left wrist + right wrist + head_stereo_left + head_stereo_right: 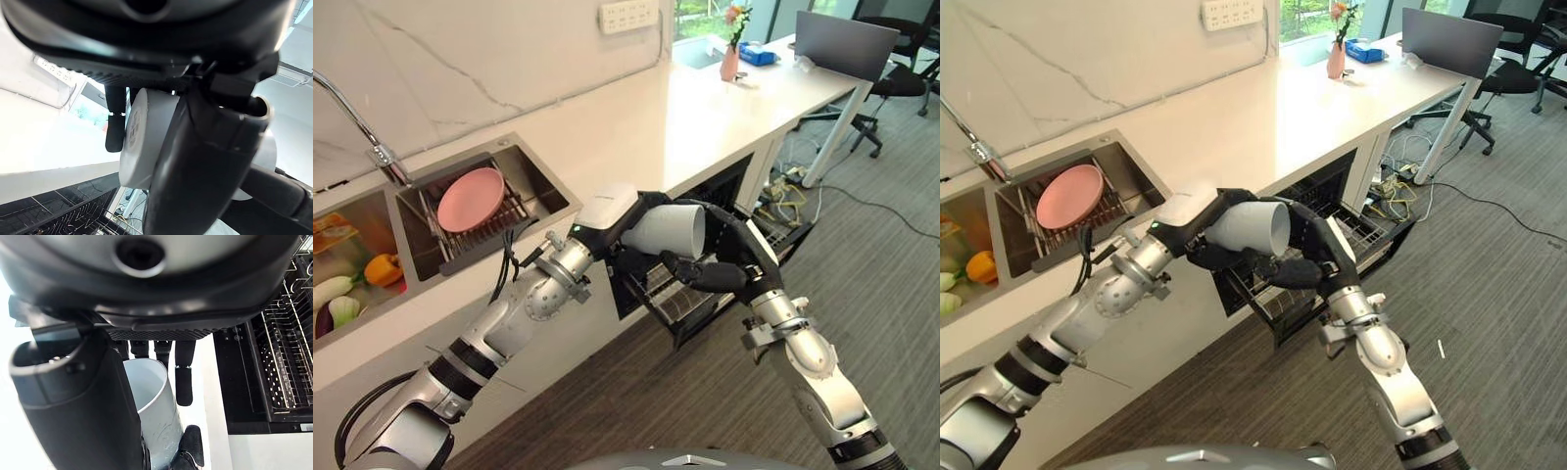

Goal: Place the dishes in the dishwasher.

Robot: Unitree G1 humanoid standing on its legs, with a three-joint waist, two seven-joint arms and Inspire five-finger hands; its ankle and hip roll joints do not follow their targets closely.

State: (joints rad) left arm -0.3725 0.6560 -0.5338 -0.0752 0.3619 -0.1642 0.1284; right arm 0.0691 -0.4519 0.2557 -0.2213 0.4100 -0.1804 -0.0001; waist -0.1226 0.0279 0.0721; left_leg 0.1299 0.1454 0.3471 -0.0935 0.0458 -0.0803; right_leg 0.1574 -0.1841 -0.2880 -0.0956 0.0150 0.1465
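A white cup [668,230] lies on its side in mid-air between the two hands, just above the pulled-out dishwasher rack [690,294]. The left hand [607,220] grips it from the base end: in the left wrist view its thumb [205,161] curls across the side of the cup [144,142] and its fingers [115,122] wrap the far side, so the hand is closed round the cup. The right hand [729,259] meets the cup from the mouth end; in the right wrist view the fingers [183,367] reach down past the cup's rim [146,382] and the thumb [83,416] stands along its near wall, and from the head views the thumb [700,274] passes under the cup while the fingers arch over the rim, but this hand is still closing round the cup. The cup's open mouth faces the right hand and its base faces the left hand. Beneath both hands the rack stands out of the open dishwasher [705,201] under the counter [636,127]. Well behind the left hand, along its arm, a pink plate [470,199] leans on a wire stand in the sink [533,176], with a tap [357,122] over it. Further to that side a second basin holds vegetables [352,284]. Far beyond the right hand, at the counter's end, stand a vase [731,59] with flowers, a blue box [757,54] and a laptop [847,44], with an office chair [906,73] past them.
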